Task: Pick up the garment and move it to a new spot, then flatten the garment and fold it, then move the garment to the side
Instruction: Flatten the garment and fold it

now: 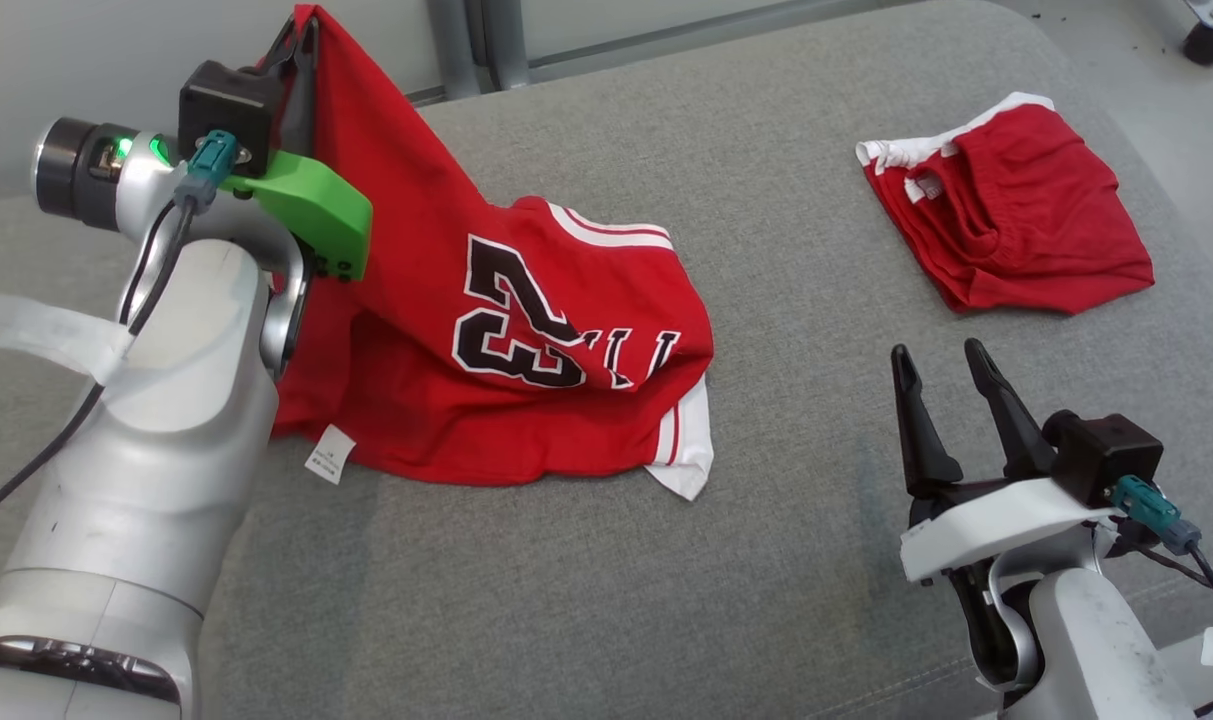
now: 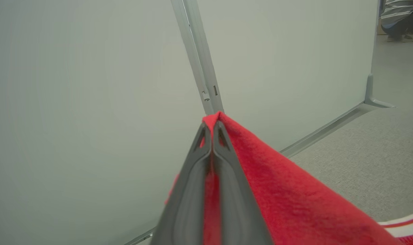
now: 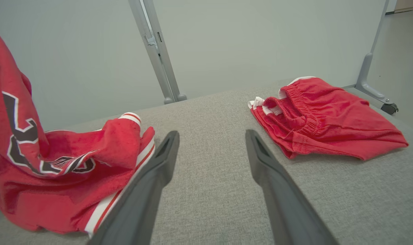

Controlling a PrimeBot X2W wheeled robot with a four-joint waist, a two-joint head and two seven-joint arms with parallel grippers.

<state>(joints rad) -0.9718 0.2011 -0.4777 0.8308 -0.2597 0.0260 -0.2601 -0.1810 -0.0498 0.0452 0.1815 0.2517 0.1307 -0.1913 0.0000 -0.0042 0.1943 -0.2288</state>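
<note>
The garment is a red jersey with a black number and white trim. One corner is lifted high at the upper left, while the rest drapes down onto the grey cushion. My left gripper is shut on that raised corner; in the left wrist view red cloth pokes out between the closed fingertips. My right gripper stands open at the lower right, above bare cushion, nothing between its fingers. The jersey lies to its left.
Red shorts with a white waistband lie folded at the far right of the cushion, also ahead-right of my right gripper as shorts. A pale partition panel with a metal post stands behind. A person's striped sleeve is far off.
</note>
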